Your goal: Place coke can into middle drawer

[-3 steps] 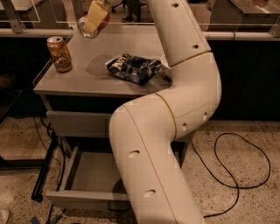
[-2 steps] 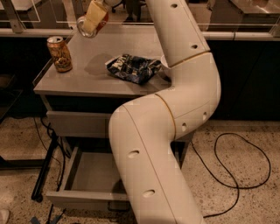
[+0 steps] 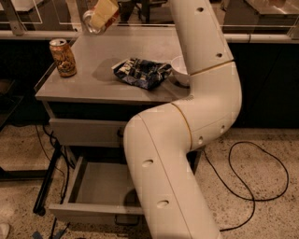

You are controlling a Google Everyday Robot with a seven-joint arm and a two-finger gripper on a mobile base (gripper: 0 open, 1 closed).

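Over the last second little shifts at the top. Our claw (image 3: 104, 12) stays clamped on the coke can (image 3: 92, 22), holding it tilted in the air above the rear left of the desk (image 3: 93, 86), at almost the same spot. What changes is the arm (image 3: 187, 140): its elbow swings slightly to the right, and a white bowl (image 3: 177, 70) now shows beside the crumpled snack bag (image 3: 142, 72). The taller brown can (image 3: 63, 57) stands untouched near the desk's left edge. The middle drawer (image 3: 93, 211) stands pulled out far below, well apart from the coke can. We judge the lift done and the carry barely begun. The can has yet to come forward past the desk's front edge and down into the drawer.
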